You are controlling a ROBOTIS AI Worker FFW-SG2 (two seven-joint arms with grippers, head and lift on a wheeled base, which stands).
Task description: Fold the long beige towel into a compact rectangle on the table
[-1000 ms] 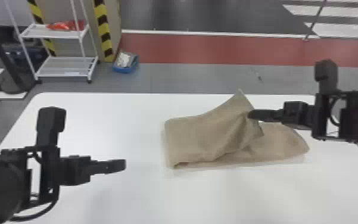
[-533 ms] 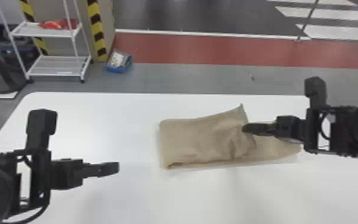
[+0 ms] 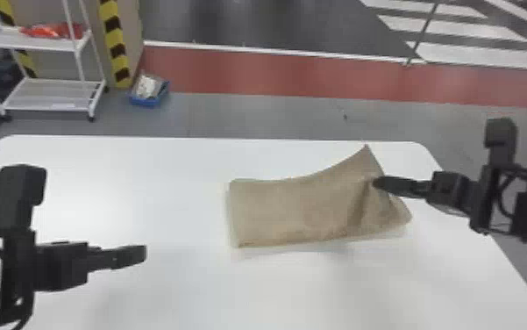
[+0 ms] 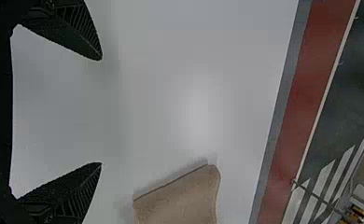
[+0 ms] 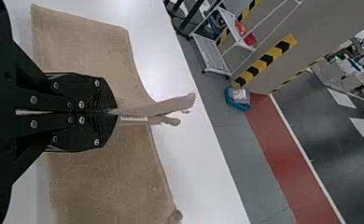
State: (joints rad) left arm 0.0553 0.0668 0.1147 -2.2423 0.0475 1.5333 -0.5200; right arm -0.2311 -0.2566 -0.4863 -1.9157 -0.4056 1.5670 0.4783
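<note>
The towel (image 3: pixel 293 210) lies on the white table (image 3: pixel 179 175), somewhat right of the middle and running lengthwise from side to side. Its left end is fairly flat and squared off, while the right part is drawn up into creases, one corner peaking toward the table's far edge. At that raised part is the right gripper (image 3: pixel 377 183), its fingers closed together on a pinch of cloth — folds of it stick out past the tips in the right wrist view. The left gripper (image 3: pixel 144 253) is over the table, to the left of the towel and well apart from it, its fingers spread wide. Beyond the table, on the left, stand a white rack (image 3: pixel 51 94) and a blue bin (image 3: pixel 148 102) — both on the floor.
</note>
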